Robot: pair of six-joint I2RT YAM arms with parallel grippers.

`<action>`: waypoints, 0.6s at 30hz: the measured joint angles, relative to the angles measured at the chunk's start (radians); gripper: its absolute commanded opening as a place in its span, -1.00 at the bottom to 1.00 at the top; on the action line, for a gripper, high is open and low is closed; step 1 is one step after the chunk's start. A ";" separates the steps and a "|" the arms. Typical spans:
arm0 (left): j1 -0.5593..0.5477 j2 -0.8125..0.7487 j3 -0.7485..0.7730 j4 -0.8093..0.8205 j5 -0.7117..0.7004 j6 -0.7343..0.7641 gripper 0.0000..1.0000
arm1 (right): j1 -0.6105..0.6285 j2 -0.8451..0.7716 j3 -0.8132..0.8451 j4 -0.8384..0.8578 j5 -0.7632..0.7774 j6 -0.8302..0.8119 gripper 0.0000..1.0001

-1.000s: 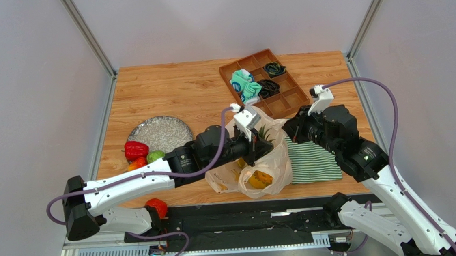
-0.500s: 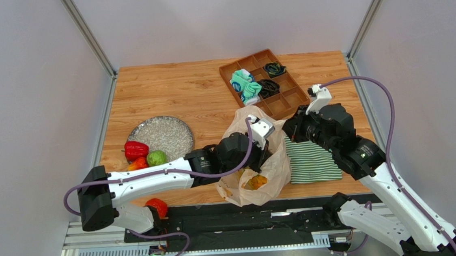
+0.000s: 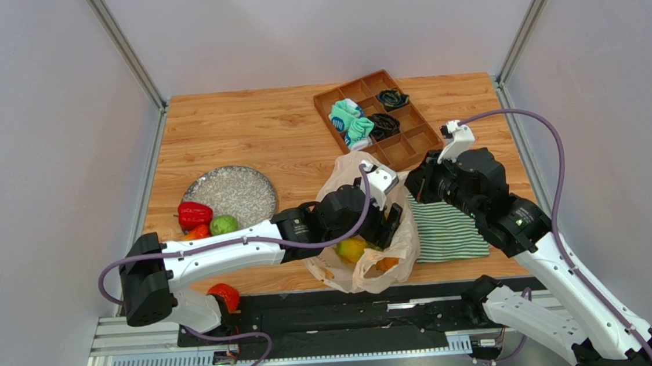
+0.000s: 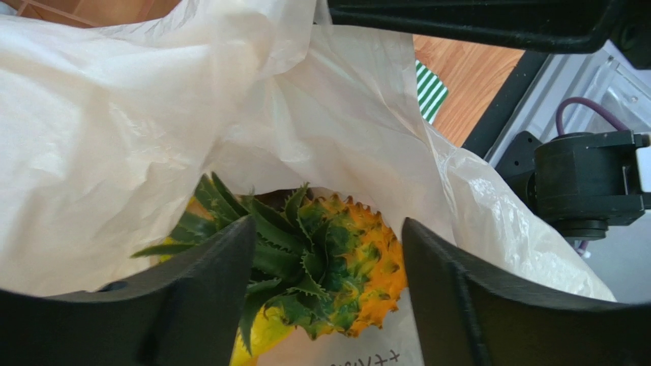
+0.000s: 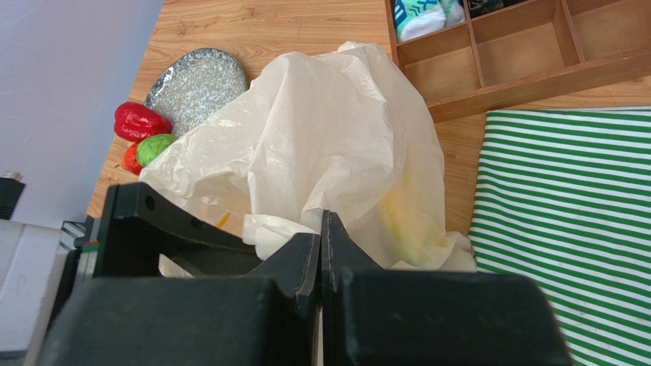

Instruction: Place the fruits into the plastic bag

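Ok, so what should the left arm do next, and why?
Probably draw the left gripper back out of the plastic bag: its jaws stand open and the pineapple lies loose inside, while a red fruit and a green fruit wait by the plate.

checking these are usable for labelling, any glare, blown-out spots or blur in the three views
Left wrist: the plastic bag is washed out near white at upper left, the pineapple sharp, the left tool's fingers dark and soft. Right wrist: the right tool's fingers blurred black, the striped cloth crisp. Top external: even light, soft shadows.
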 measured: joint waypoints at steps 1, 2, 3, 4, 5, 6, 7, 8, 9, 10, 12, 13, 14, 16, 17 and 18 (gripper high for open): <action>0.001 -0.005 0.000 -0.002 -0.001 0.003 0.72 | 0.000 0.000 0.000 0.000 0.001 0.000 -1.00; 0.002 -0.011 0.000 -0.008 -0.002 0.004 0.75 | 0.000 0.000 0.000 0.000 0.003 0.000 -1.00; 0.003 -0.019 0.000 -0.013 -0.002 0.005 0.76 | 0.000 0.000 0.000 0.000 0.003 0.000 -1.00; 0.004 -0.025 0.000 -0.016 -0.003 0.006 0.78 | 0.000 0.000 0.000 0.000 0.004 0.001 -1.00; 0.006 -0.034 0.000 -0.021 -0.005 0.006 0.81 | 0.000 0.000 0.000 0.000 0.005 0.002 -1.00; 0.006 -0.045 0.000 -0.028 -0.009 0.008 0.81 | 0.000 0.000 0.000 0.000 0.005 0.003 -1.00; 0.006 -0.054 0.000 -0.033 -0.013 0.010 0.82 | 0.000 0.001 0.000 0.000 0.005 0.003 -1.00; 0.008 -0.064 0.000 -0.037 -0.019 0.012 0.83 | 0.000 0.002 0.000 0.000 0.005 0.003 -1.00; 0.008 -0.077 0.000 -0.041 -0.023 0.016 0.84 | 0.000 0.002 0.000 0.000 0.005 0.003 -1.00; 0.010 -0.093 -0.002 -0.042 -0.027 0.020 0.85 | 0.000 0.003 0.000 0.000 0.005 0.003 -1.00; 0.016 -0.136 -0.011 -0.036 -0.029 0.029 0.85 | 0.000 0.004 0.000 0.000 0.006 0.003 -1.00; 0.022 -0.168 -0.023 -0.029 -0.028 0.033 0.84 | 0.000 0.005 0.000 0.000 0.006 0.003 -1.00; 0.027 -0.192 -0.032 -0.026 -0.027 0.036 0.84 | 0.000 0.005 0.000 0.000 0.006 0.003 -1.00; 0.046 -0.248 -0.055 -0.015 -0.026 0.042 0.84 | 0.000 0.005 0.000 0.000 0.006 0.003 -1.00; 0.057 -0.272 -0.065 -0.011 -0.027 0.043 0.84 | 0.000 0.005 0.000 0.000 0.006 0.003 -1.00; 0.066 -0.291 -0.073 -0.011 -0.032 0.044 0.83 | 0.000 0.005 0.000 0.000 0.006 0.003 -1.00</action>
